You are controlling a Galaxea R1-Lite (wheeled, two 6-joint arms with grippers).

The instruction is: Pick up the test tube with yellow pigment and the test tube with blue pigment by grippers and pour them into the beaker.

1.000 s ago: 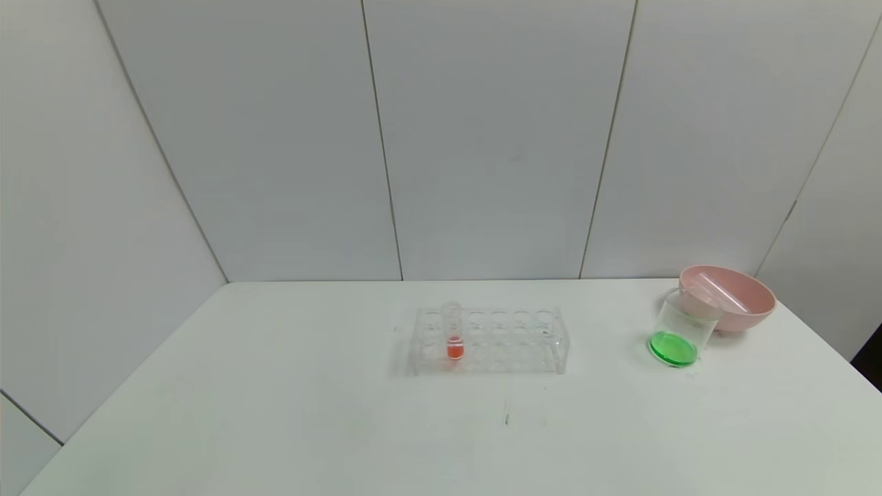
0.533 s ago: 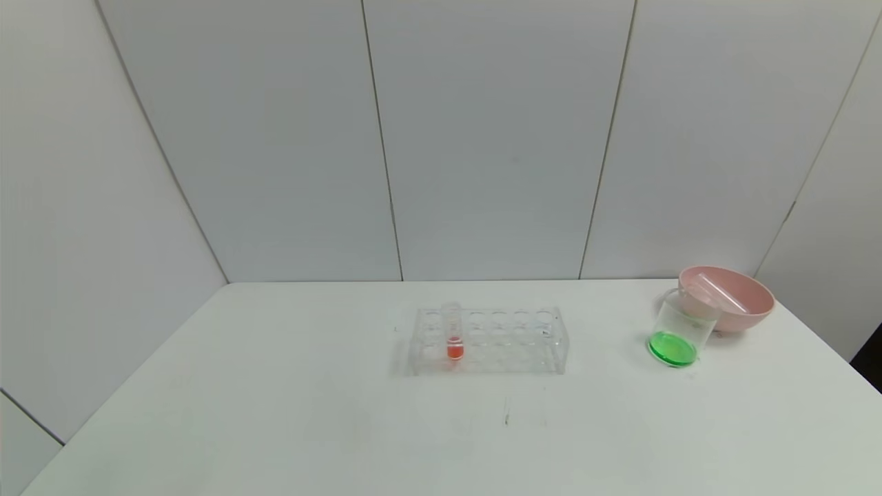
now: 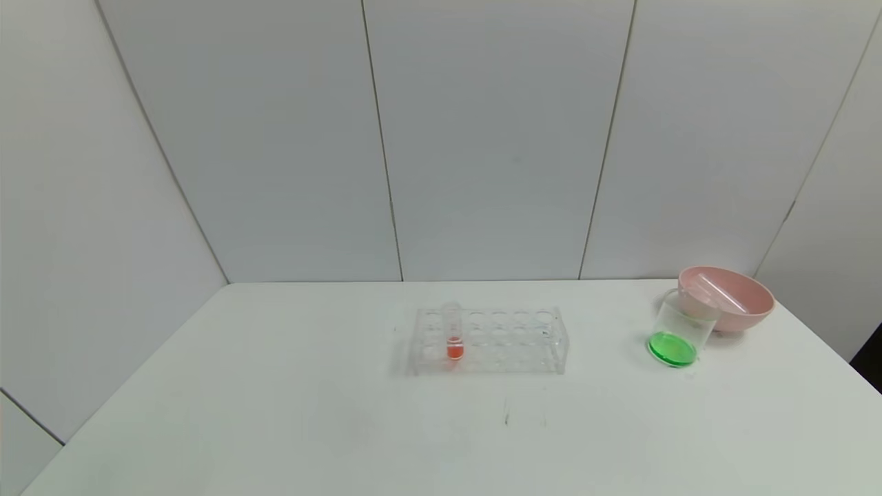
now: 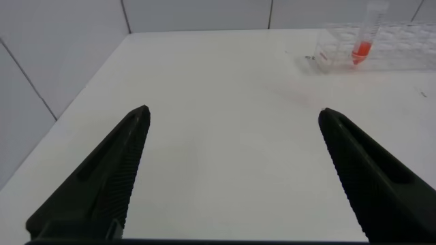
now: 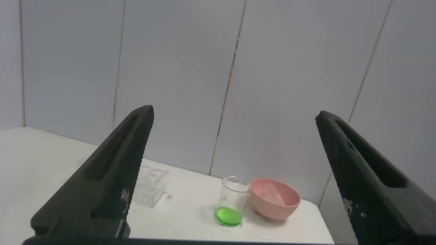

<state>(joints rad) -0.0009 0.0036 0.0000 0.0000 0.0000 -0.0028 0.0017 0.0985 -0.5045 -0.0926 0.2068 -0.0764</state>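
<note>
White tabletop (image 3: 275,413) bears the clear straight-walled beaker (image 3: 679,331) holding green liquid, touching a pink bowl (image 3: 737,300); a clear many-holed rack (image 3: 510,341) with a red-orange tube (image 3: 453,334) stands well apart. Left gripper (image 4: 231,122) and right gripper (image 5: 235,122) both gape, empty.

No readable text, label, brand or number anywhere; rack (image 3: 489,341), beaker (image 3: 679,331), bowl (image 3: 730,303) unmarked.

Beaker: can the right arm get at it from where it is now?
Probably yes. The right gripper is open and empty, facing the beaker; nothing shows between them. The pink bowl sits close beside the beaker, so go in from the rack side.
</note>
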